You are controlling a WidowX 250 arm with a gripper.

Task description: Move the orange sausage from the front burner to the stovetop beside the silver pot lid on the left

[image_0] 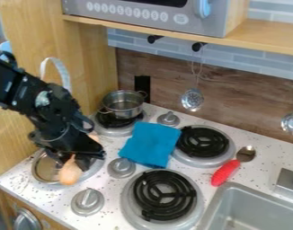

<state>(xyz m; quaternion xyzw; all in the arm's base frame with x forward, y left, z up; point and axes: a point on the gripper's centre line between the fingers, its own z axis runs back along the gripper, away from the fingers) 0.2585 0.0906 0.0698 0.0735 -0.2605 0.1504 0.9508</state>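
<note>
The black gripper [76, 162] is at the left of the stove, low over a round metal pan or lid [38, 171] on the front left burner. It is shut on an orange-tan, elongated, rounded object [70, 174], whose lower end shows below the fingertips, over the front part of the metal piece. The gripper covers the object's upper part. Whether the object touches the metal cannot be told.
A steel pot [123, 105] stands on the back left burner. A blue cloth [150, 143] lies mid-stove, between burners and knobs. A red-handled spoon [226, 172] lies at the right, near the grey sink [228, 197]. Metal utensils hang along the back wall.
</note>
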